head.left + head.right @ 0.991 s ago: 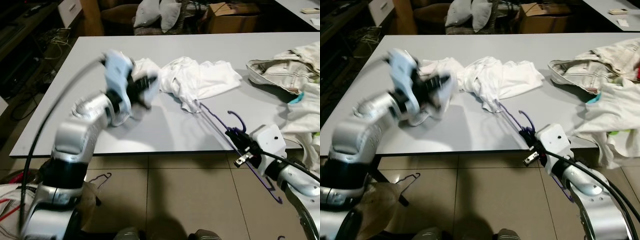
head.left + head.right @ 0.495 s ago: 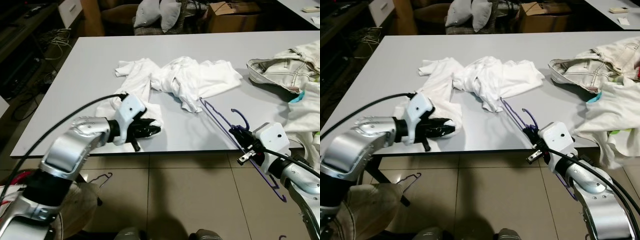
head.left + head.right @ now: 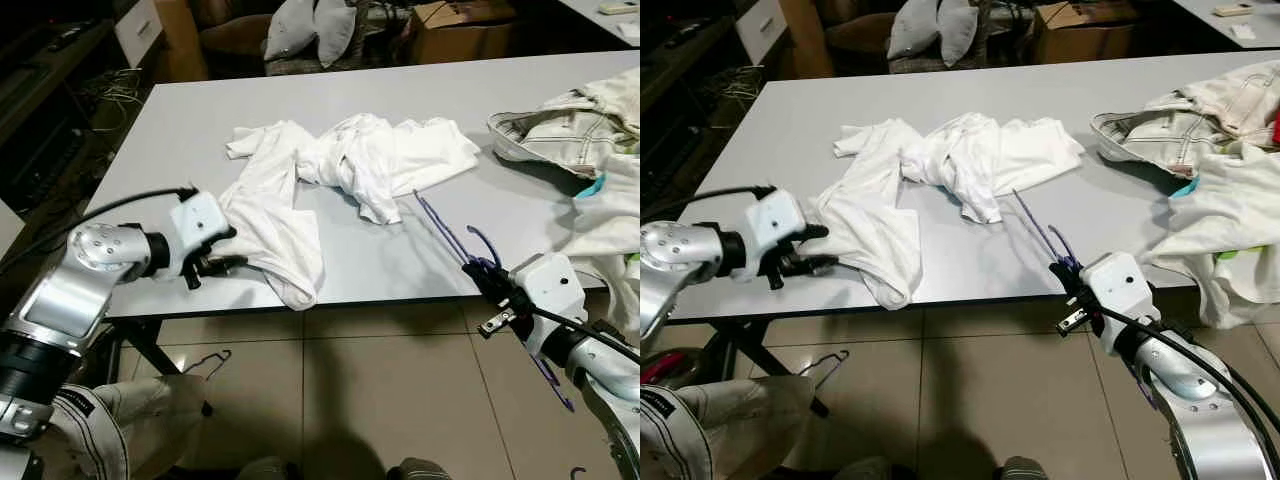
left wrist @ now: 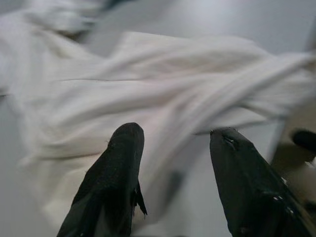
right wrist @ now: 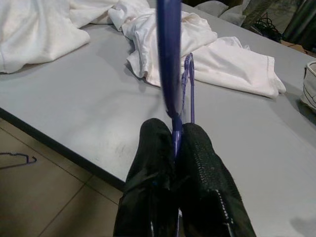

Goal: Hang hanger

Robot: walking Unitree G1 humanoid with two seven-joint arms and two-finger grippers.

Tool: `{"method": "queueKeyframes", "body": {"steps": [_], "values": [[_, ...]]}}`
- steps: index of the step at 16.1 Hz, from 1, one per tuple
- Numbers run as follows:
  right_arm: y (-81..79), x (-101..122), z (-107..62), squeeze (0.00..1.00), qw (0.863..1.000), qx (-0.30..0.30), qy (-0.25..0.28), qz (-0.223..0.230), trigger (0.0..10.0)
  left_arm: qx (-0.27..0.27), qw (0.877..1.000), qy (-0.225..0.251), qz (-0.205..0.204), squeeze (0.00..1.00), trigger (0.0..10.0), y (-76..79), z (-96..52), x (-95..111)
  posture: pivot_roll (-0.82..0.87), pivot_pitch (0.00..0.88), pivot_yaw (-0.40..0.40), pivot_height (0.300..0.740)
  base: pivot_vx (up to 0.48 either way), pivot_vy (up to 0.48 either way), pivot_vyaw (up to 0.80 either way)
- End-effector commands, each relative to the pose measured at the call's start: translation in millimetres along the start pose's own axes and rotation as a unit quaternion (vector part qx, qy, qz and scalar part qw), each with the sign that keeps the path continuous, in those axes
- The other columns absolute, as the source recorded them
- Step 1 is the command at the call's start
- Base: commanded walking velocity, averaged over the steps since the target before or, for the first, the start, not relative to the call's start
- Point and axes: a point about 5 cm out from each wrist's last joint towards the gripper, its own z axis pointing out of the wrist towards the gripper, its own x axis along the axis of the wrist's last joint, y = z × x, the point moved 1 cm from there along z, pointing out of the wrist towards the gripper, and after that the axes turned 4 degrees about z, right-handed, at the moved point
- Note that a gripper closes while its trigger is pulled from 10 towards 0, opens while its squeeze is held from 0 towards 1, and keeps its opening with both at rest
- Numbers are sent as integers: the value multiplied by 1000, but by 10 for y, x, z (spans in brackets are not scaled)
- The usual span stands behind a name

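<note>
The two black fingers of the right gripper [image 5: 175,143] are pressed together on the thin bar of a purple hanger [image 3: 447,230], which is pinched between them. The hanger is held just past the near edge of the grey table [image 3: 400,95], toward its right end; from the fingers it slants up over the tabletop toward the white shirt [image 3: 340,170], and its hook [image 3: 483,243] is seen curling up just above the gripper. The wire is slim and violet, and its lower end runs down below the table edge beside the right arm.

The fingers of the left gripper [image 4: 173,163] are held apart, with nothing between them, and are pointed at a fold of the white shirt lying close before them. This gripper is placed at the near left edge of the table, just beside the part of the shirt that droops over the edge.

Crumpled pale garments [image 3: 570,130] are piled at the right end of the table. A bare stretch of tabletop is left between the shirt and the hanger. A cardboard box [image 3: 455,25] is seen beyond the far edge; its contents cannot be made out. A dark wire hanger [image 3: 205,362] lies on the tiled floor [image 3: 380,400] under the left side.
</note>
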Motion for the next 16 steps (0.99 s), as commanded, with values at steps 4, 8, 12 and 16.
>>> {"method": "queueKeyframes", "body": {"steps": [4, 8, 12, 16], "values": [[-33, -34, 1, 0, 1000, -1, -10, 12, 10000, 37, 999, -2, 40, 0, 10000, -13, 235, -120, -145, 0, 116, 740, 0, 0, 0], [-42, -29, 1, 0, 1000, -4, -9, 12, 10000, 25, 997, -4, 69, 0, 4980, 72, 424, -181, -152, 0, 125, 740, 0, 0, 0], [-31, -25, 8, 0, 1000, -5, -8, 12, 10000, 41, 993, -38, 100, 0, 353, 48, 461, -317, -148, 0, 120, 740, 0, 0, 0], [-31, -16, 27, 0, 1000, -2, -7, 11, 10000, 49, 991, -43, 117, 0, 0, 17, 459, -348, -143, 0, 114, 740, 0, 0, 0]]}}
